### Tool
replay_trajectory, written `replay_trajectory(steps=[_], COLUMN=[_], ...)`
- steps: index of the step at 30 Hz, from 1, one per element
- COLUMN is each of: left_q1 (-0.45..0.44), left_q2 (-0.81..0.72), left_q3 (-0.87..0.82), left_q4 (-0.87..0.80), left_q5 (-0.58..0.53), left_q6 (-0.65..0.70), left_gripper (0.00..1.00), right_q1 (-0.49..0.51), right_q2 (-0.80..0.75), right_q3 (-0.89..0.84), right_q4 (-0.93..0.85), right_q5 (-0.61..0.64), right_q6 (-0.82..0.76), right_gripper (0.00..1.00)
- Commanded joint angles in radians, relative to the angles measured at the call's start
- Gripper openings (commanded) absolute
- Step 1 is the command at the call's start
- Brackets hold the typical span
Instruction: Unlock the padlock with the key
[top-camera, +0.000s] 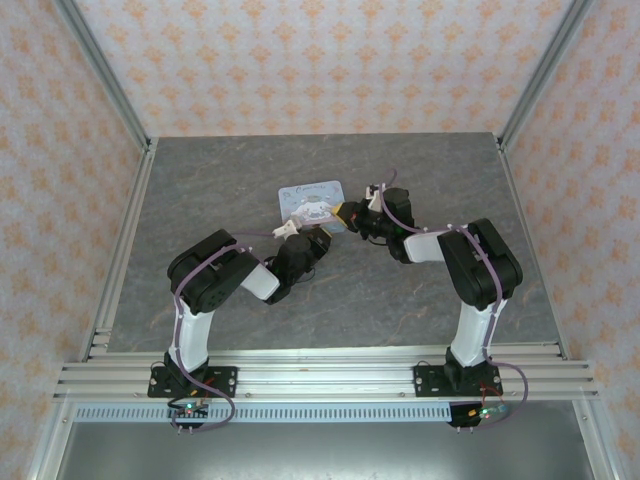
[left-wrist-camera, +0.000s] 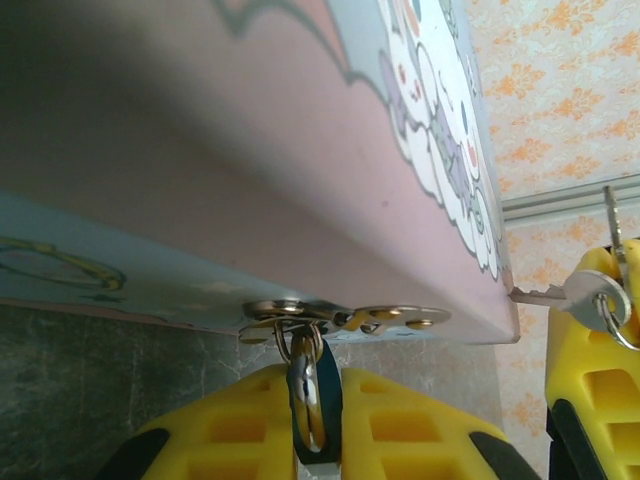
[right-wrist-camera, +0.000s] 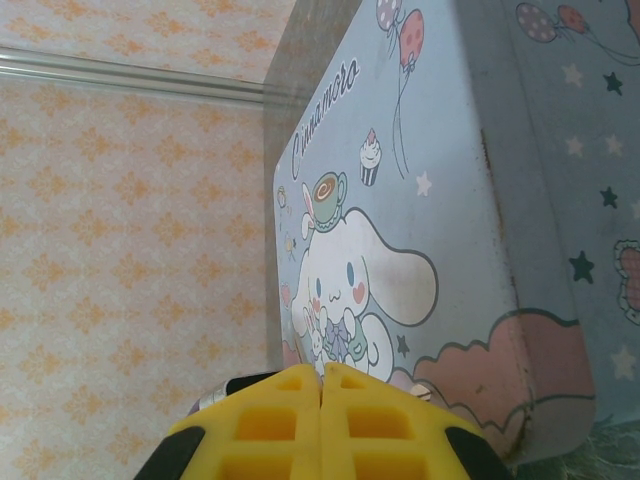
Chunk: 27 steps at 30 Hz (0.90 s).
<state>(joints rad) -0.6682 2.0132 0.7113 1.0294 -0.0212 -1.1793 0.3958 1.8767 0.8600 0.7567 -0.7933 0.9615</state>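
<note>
The dark teal padlock (left-wrist-camera: 327, 395) hangs by its shackle from the metal hasp (left-wrist-camera: 345, 318) on the pale blue cartoon tin (left-wrist-camera: 250, 150). My left gripper (left-wrist-camera: 318, 380) is shut on the padlock's body, its yellow fingers pressing either side. In the same view a silver key (left-wrist-camera: 585, 294) on a ring sticks out of the right gripper's yellow fingers (left-wrist-camera: 590, 380), its tip pointing at the tin's corner. In the right wrist view my right gripper (right-wrist-camera: 321, 375) is shut, close to the tin's lid (right-wrist-camera: 450, 200). From above, both grippers (top-camera: 298, 232) (top-camera: 347, 213) meet at the tin's near edge.
The tin (top-camera: 313, 200) lies on the grey table (top-camera: 200, 190), near the middle. Patterned walls and aluminium posts (top-camera: 110, 90) enclose the table on three sides. Both arms bend inward in front of the tin.
</note>
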Motion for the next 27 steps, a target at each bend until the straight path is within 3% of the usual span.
replay_trajectory(steps=[1,3,16,27], left_q1=[-0.008,-0.005,0.091,0.126], left_q2=[-0.024,-0.045,-0.273,-0.302], left_q3=[-0.001,0.000,-0.014,0.014], left_q4=[-0.054,-0.104,-0.318,-0.370], left_q5=[0.000,0.018,0.305,0.404], left_q6=[-0.031,-0.031,0.052,0.090], left_gripper=[0.04,0.00,0.00,0.00], right_q1=[0.001,0.001,-0.002,-0.002], right_q2=[-0.004,-0.027,-0.259,-0.331], right_q3=[0.016,0.014,-0.145,-0.322], right_q4=[-0.032,-0.050,-0.188,-0.050], right_q5=[-0.021,-0.022,-0.068,-0.081], right_q6=[-0.007,-0.015,-0.090,-0.034], right_gripper=[0.00,0.00,0.00,0.00])
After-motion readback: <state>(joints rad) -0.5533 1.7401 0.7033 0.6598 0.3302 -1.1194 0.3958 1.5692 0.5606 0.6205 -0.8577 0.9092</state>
